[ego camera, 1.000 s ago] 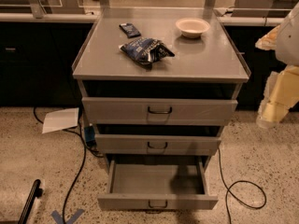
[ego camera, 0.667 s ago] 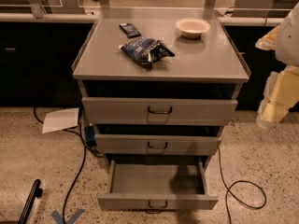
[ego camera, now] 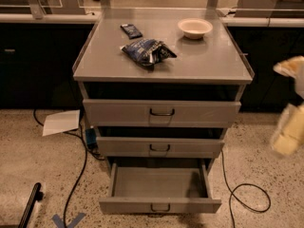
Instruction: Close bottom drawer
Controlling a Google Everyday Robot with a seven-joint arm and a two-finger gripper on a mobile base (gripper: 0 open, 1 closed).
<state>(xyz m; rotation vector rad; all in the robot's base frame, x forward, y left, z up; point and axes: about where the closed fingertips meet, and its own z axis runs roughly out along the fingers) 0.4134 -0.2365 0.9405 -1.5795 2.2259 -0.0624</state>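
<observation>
The bottom drawer (ego camera: pixel 190 206) of the grey metal cabinet (ego camera: pixel 161 113) stands pulled far out toward me, and its tray looks empty. Its small dark loop handle (ego camera: pixel 160 207) sits at the centre of the front panel. The middle drawer (ego camera: pixel 190 146) and top drawer (ego camera: pixel 199 112) stick out only a little. My cream-coloured gripper (ego camera: pixel 289 129) hangs blurred at the right edge of the view, about level with the top drawer. It is well to the right of the cabinet and touches nothing.
On the cabinet top lie a blue chip bag (ego camera: pixel 147 51), a small dark packet (ego camera: pixel 131 31) and a white bowl (ego camera: pixel 194 27). Black cables (ego camera: pixel 242 189) run on the floor on both sides. A white sheet of paper (ego camera: pixel 61 122) lies on the left. Dark counters stand behind.
My gripper at the right edge has dropped lower and is now motion-blurred. The drawers and the things on top have not moved.
</observation>
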